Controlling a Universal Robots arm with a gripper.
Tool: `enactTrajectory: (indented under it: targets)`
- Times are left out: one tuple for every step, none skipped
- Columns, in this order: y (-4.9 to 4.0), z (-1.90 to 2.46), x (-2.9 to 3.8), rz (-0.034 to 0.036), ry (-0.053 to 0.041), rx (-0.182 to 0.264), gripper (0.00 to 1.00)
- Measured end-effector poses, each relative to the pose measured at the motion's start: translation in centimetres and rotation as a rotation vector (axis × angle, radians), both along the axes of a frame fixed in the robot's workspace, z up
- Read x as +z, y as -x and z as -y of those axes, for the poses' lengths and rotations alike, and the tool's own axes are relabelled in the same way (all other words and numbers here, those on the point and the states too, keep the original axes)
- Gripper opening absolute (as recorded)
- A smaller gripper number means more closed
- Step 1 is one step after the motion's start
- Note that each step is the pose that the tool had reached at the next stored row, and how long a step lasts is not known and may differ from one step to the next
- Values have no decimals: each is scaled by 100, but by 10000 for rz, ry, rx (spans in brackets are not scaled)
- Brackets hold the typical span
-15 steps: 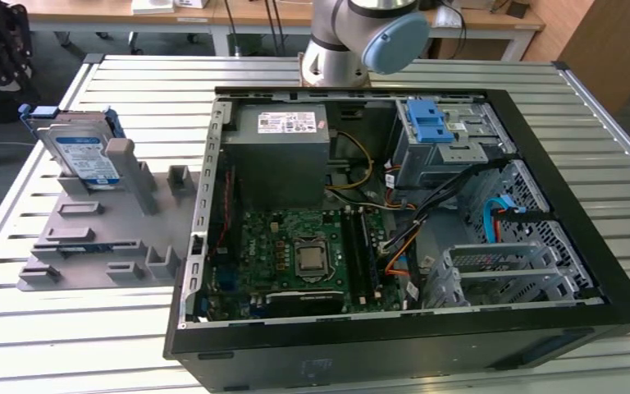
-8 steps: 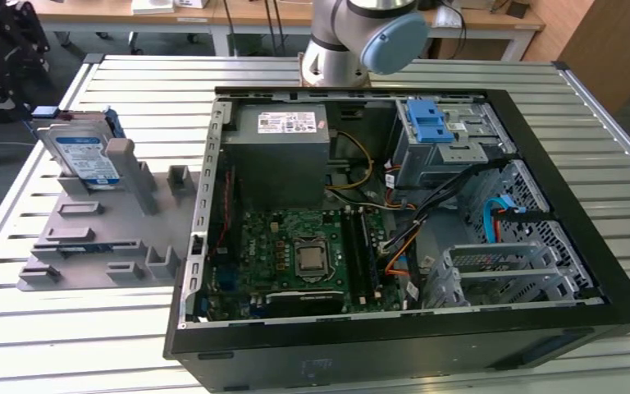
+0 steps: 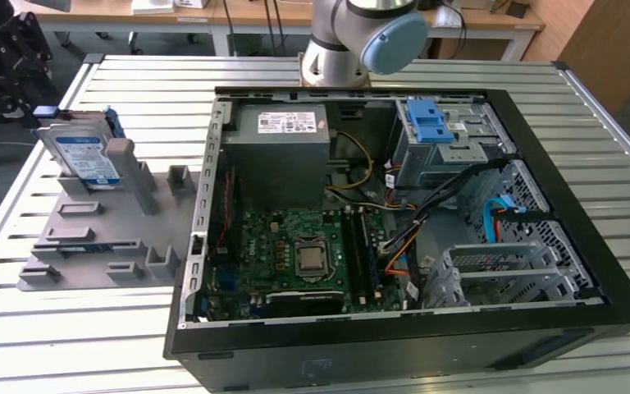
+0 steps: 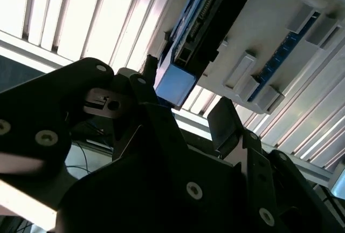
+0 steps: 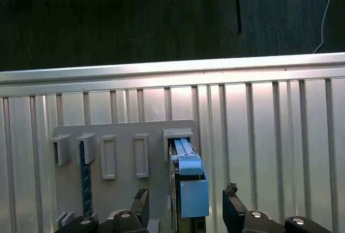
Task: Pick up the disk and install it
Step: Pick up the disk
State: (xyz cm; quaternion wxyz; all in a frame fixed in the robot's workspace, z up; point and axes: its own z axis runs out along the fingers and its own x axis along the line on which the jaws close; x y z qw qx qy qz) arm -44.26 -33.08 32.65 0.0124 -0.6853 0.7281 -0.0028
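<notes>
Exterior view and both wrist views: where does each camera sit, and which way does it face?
Exterior view: high, looking down at computer case and disk; arm base shows.
First wrist view: on the wrist, facing down at the disk; open end effector straddles it.
Second wrist view: on the wrist, slanting past the end effector toward the disk.
Shared: disk, grey holder.

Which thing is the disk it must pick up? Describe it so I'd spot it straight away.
Find the open computer case on the slatted table; on the exterior view's left of it lies a grey holder plate. The disk stands on edge at that plate's far end, the one silver slab with a white-and-blue label and blue bracket.
</notes>
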Motion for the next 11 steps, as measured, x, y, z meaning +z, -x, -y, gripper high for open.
enactTrajectory:
  targets:
    - [0, 0, -1, -1, 0, 23, 65]
    - [0, 0, -1, -2, 0, 23, 65]
    - [0, 0, -1, -3, 0, 24, 65]
    - [0, 0, -4, -1, -1, 24, 65]
    - [0, 0, -7, 0, -1, 24, 65]
    - [0, 0, -7, 0, -1, 24, 65]
    - [0, -1, -7, 1, -1, 25, 65]
    - [0, -3, -9, 3, -2, 25, 65]
    - [0, -7, -10, 3, -2, 24, 65]
    - [0, -14, -10, 0, -1, 24, 65]
    - [0, -22, -11, 0, -1, 24, 65]
